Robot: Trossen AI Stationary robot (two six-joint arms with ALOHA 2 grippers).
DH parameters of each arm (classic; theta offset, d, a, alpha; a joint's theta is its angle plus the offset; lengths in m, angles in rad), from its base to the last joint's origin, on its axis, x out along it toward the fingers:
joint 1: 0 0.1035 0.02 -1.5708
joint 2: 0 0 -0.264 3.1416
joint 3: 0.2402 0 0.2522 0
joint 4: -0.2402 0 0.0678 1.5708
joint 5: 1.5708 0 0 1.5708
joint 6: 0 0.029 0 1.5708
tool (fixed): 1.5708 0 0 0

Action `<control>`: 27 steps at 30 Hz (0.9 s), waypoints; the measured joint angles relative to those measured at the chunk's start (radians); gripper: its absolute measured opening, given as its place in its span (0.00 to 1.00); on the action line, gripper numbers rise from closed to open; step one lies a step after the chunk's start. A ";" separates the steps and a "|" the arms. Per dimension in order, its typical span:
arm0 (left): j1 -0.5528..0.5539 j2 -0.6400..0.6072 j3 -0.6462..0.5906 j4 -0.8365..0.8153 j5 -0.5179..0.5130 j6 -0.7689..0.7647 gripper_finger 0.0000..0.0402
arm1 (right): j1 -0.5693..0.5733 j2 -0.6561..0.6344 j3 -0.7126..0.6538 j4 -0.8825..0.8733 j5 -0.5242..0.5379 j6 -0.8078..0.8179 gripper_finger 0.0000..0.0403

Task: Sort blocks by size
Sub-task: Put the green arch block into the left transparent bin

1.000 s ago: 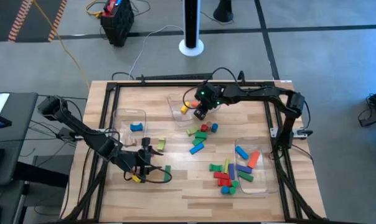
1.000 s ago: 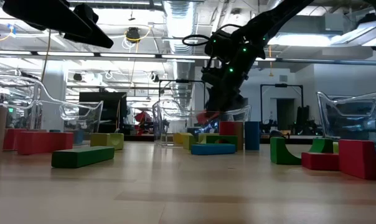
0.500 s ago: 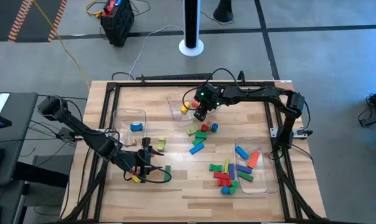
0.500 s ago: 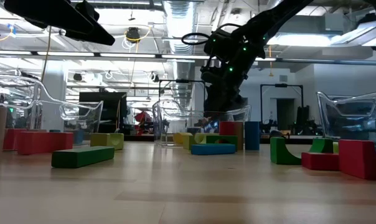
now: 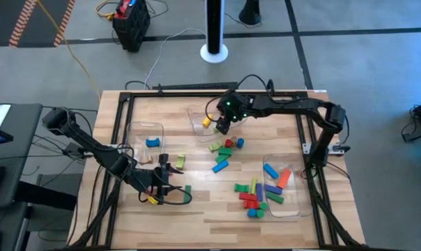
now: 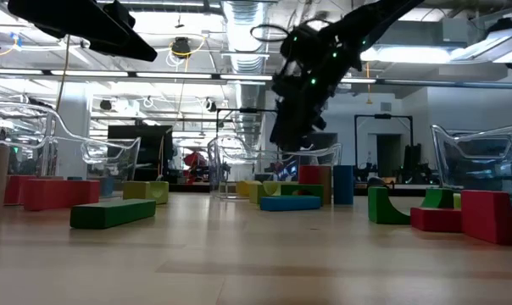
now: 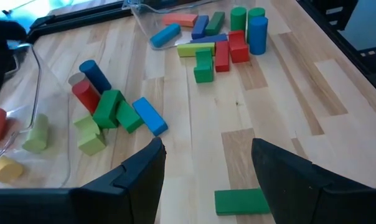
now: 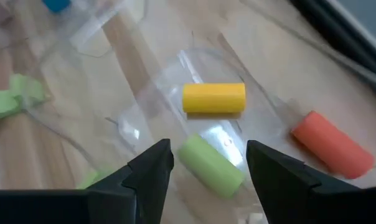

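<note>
My right gripper (image 8: pixel 208 149) hangs open over the clear bin (image 5: pixel 195 111) at the table's far middle, pointing slantwise down. On the bin's floor below it lie a light-green cylinder (image 8: pixel 210 165), a yellow cylinder (image 8: pixel 214 98) and an orange-red cylinder (image 8: pixel 331 147). My left gripper (image 7: pixel 206 168) waits open above the near left of the table, with a flat green block (image 7: pixel 241 202) on the wood just ahead of its fingers. Loose blocks lie in a middle cluster (image 5: pixel 224 150) and a nearer cluster (image 5: pixel 251 195).
A clear bin (image 5: pixel 135 130) at the left holds a blue block (image 5: pixel 152 142). Another clear bin (image 5: pixel 299 209) at the right holds blue, orange, purple and green blocks. A black frame (image 5: pixel 120 104) runs round the table. Bare wood lies between the clusters and the near edge.
My right gripper has risen a little above the far bin.
</note>
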 joint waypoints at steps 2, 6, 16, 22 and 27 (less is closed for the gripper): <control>0.000 0.000 0.000 0.001 -0.001 0.000 0.58 | 0.008 -0.023 0.000 0.009 0.004 -0.008 0.59; 0.000 0.000 0.001 0.004 -0.002 0.001 0.58 | 0.037 -0.074 0.000 0.022 0.007 -0.018 0.59; 0.000 0.000 0.001 0.004 -0.003 -0.002 0.58 | 0.210 -0.177 0.000 -0.046 0.007 -0.070 0.59; 0.000 0.000 0.001 0.003 -0.003 0.003 0.58 | 0.340 -0.178 0.000 -0.165 0.006 -0.102 0.59; 0.000 0.004 0.001 0.005 -0.003 0.003 0.58 | 0.417 -0.125 0.000 -0.251 0.013 -0.078 0.59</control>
